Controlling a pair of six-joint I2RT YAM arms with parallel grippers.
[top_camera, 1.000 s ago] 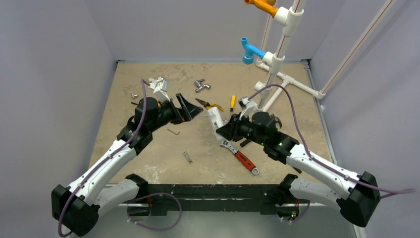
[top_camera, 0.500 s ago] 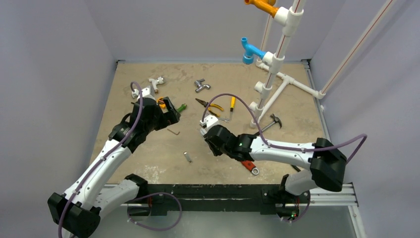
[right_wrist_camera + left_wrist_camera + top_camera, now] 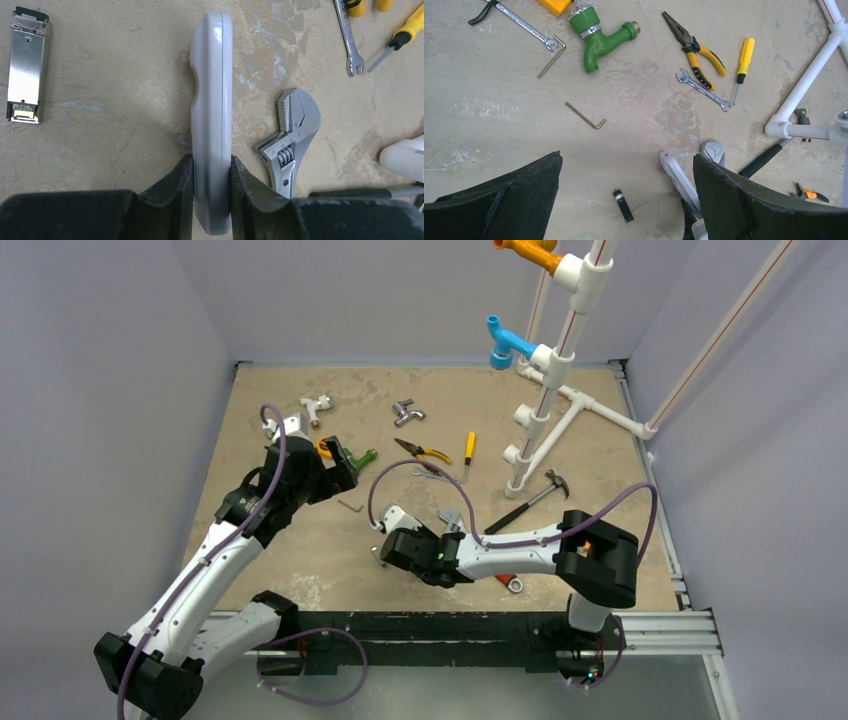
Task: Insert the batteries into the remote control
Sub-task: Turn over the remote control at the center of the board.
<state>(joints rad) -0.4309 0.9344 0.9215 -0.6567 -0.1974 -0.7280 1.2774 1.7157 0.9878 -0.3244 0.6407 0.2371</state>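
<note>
The white remote control (image 3: 212, 100) stands on its long edge just above the sandy table, and my right gripper (image 3: 212, 167) is shut on its near end, one finger on each broad side. From above, the right gripper (image 3: 395, 530) sits low at centre front with the remote control (image 3: 392, 517) sticking out toward the back left. My left gripper (image 3: 627, 157) hangs open and empty over bare table at the left. Its view shows the remote control (image 3: 679, 177) beside its right finger. The batteries are out of view.
A silvery metal piece (image 3: 26, 65) lies left of the remote and an adjustable wrench (image 3: 287, 135) right of it. Farther back lie a hex key (image 3: 585, 116), a green tap (image 3: 601, 37), pliers (image 3: 696, 55) and a yellow screwdriver (image 3: 742, 60). A hammer (image 3: 530, 500) and a white pipe frame (image 3: 555, 390) stand at the right.
My right arm has swung left and toward the near edge, carrying the remote with it. My left gripper has drawn back to the left and stayed open.
</note>
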